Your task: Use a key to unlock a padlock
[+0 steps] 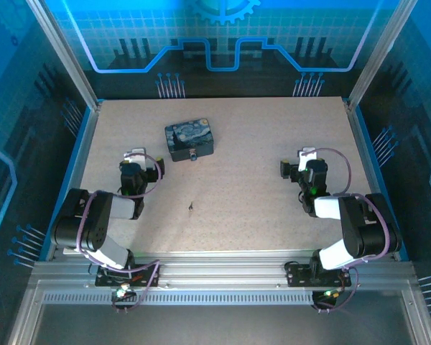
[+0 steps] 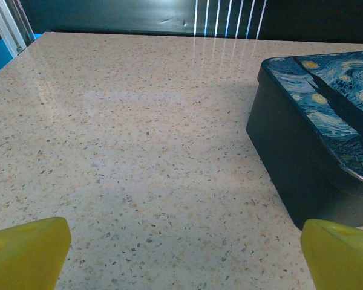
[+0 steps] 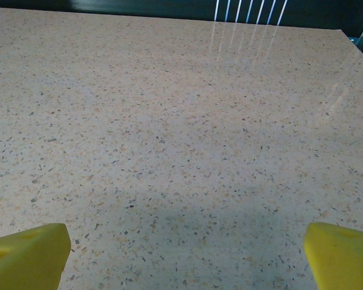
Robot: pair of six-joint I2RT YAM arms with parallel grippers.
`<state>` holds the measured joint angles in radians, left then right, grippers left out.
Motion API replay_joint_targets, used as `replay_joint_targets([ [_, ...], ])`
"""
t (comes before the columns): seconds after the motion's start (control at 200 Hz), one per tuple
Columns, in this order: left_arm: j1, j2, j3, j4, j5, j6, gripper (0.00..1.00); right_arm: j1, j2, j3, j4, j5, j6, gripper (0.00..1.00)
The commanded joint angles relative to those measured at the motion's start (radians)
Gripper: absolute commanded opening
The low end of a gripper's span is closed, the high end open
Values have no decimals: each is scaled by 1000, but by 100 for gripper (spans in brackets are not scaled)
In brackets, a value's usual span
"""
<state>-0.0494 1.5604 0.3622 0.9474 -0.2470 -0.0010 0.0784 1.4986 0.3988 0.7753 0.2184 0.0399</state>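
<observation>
The padlock, a tiny metallic glint, lies against the near wall of the dark rectangular tin, ahead and to the right of the left gripper. The key, a thin dark sliver, lies flat on the speckled table, behind and to the right of that gripper and well to the left of the right gripper. Both grippers have their blunt yellow fingers spread wide and hold nothing.

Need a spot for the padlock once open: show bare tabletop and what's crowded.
Bare: the table from the tin across to the right gripper; also left of the tin, ahead of the left gripper. Crowded: the tin's near edge with the padlock, and the key nearer the arms.
</observation>
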Motion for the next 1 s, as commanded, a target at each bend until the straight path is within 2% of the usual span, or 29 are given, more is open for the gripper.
replay_joint_targets([
  [0.0,8,-7,4,8,-11,-12,99,0,5,15,12,-10,-9,100],
  [0.845,8,-7,2,12,-22,-15,99,2,2,14,15,-14,-11,100],
  [0.935,8,-43,-30,46,-20,-18,99,23,-44,80,-135,-7,-38,97],
  [0.995,6,-110,-52,23,5,-6,99,48,-87,178,-360,34,-20,97],
])
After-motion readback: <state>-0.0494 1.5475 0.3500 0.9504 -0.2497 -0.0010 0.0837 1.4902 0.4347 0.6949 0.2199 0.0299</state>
